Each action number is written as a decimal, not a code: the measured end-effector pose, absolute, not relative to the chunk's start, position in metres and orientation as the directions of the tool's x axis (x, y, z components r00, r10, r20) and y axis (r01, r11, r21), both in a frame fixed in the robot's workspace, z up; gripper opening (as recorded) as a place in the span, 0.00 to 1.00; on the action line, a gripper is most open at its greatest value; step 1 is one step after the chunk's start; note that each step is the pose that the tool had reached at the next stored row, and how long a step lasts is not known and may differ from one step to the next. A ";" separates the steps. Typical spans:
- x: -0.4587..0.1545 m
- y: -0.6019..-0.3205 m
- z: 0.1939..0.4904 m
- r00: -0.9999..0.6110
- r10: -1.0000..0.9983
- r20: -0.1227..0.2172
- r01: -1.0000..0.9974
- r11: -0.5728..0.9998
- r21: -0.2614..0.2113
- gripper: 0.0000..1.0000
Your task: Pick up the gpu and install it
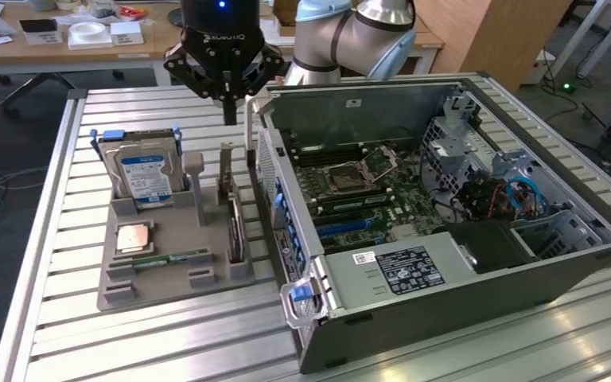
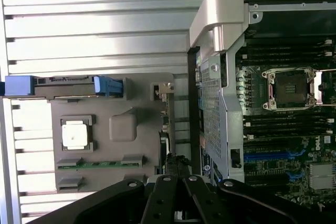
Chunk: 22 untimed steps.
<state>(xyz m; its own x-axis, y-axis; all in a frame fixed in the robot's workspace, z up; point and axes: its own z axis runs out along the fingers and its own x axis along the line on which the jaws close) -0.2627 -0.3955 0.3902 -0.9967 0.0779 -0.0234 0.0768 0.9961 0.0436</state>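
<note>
Exterior view gives us the black gripper [image 1: 229, 111] hanging from the arm [image 1: 353, 32] above the far part of the slatted aluminium tabletop [image 1: 125, 350]. Its jaws are pressed together into one narrow point, with nothing between them.

The gpu [image 1: 235, 231] is a thin flat green circuit card with a dark cooler face and a silver end bracket. It stands on its long edge in a slot of the grey moulded plastic tray [image 1: 168, 282], along the tray edge nearest the open grey metal computer case [image 1: 412, 270]. The closed tips sit over the bracket end of the card and are apart from it.

In the wrist view we look down past the gripper [image 2: 176, 163] and see the gpu [image 2: 164, 140] edge-on. It runs beside the narrow strip of bare slats that separates the tray [image 2: 105, 156] from the case wall [image 2: 220, 19].

The tray lies toward the tabletop edge on the exterior view's left. Its far end carries the boxy silver hard drive with a blue-white label [image 1: 144, 175], which stands upright between blue rails. Nearer the middle, a square metallic processor chip [image 1: 136, 237] lies flat and a narrow green memory stick [image 1: 168, 260] stands on its long edge.

The case fills the side of the tabletop on the exterior view's right. It lies on its side with the green motherboard [image 1: 348, 191] exposed.

Room is tightest between the card and the case wall. Wider bare slats show beyond the tray's far edge [image 2: 94, 24] and along the tabletop's near edge.
</note>
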 end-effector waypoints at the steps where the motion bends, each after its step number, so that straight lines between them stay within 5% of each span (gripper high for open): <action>1: -0.263 -0.395 0.390 -0.997 0.078 -0.023 0.077 0.996 0.044 0.11; 22: -0.267 -0.414 0.390 -0.997 0.078 -0.023 0.077 0.996 0.044 0.11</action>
<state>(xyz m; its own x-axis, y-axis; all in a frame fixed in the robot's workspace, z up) -0.2672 -0.4141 0.3902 -0.9967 0.0781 -0.0233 0.0770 0.9961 0.0436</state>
